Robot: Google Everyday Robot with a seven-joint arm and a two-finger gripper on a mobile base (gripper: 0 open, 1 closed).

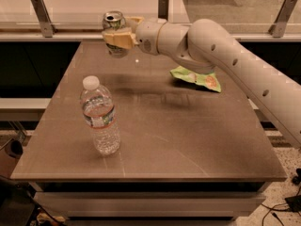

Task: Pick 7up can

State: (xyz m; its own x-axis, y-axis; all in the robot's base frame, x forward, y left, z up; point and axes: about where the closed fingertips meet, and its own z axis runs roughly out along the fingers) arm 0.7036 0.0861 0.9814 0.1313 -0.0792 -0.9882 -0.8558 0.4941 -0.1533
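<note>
The 7up can [114, 21], silver-topped with pale sides, is upright in the air above the far left part of the brown table [188, 140]. My gripper [117, 36] is shut on the can, its tan fingers [123, 38] wrapped around the can's middle, with the can's bottom showing below them. The white arm reaches in from the right edge of the view across the table's far side.
A clear plastic water bottle [99, 117] with a white cap stands upright on the table's left front. A green snack bag [200, 78] lies at the far right, partly under the arm. A rail with metal posts [42, 13] runs behind the table.
</note>
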